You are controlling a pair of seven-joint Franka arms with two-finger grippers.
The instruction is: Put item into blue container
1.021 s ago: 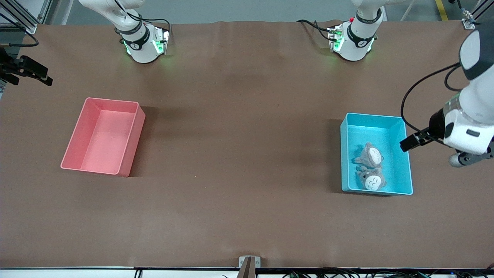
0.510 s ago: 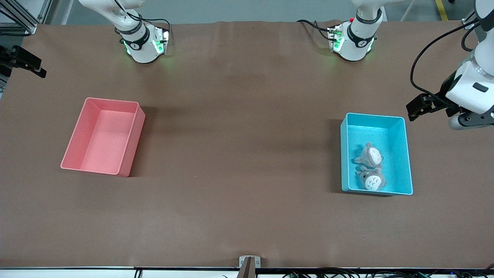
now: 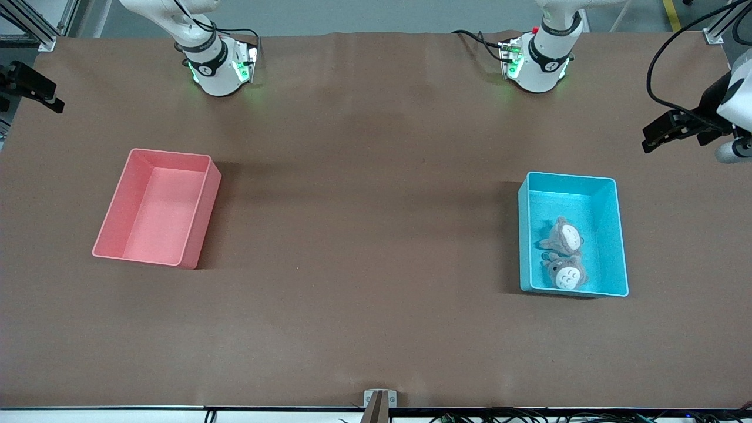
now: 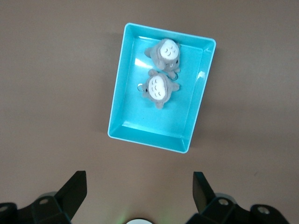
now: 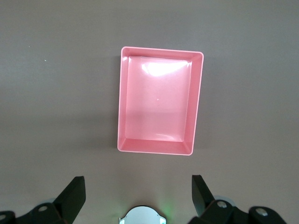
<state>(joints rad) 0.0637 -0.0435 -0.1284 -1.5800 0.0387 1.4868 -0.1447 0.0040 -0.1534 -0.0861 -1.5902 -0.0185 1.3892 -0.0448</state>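
The blue container stands toward the left arm's end of the table, open side up. Two grey plush toys with white bellies lie in it, one farther from the front camera than the other. In the left wrist view both toys show inside the container. My left gripper hangs open and empty, high over the bare table between the container and the left arm's base. My right gripper is open and empty too, high over the table beside the pink bin.
The pink bin, empty, stands toward the right arm's end of the table. The arm bases stand along the edge farthest from the front camera. Brown table lies between the two bins.
The left arm's hand has drawn back from beside the blue container toward the robots' edge of the table. The right arm's hand has shifted slightly the same way. Both toys stay put.
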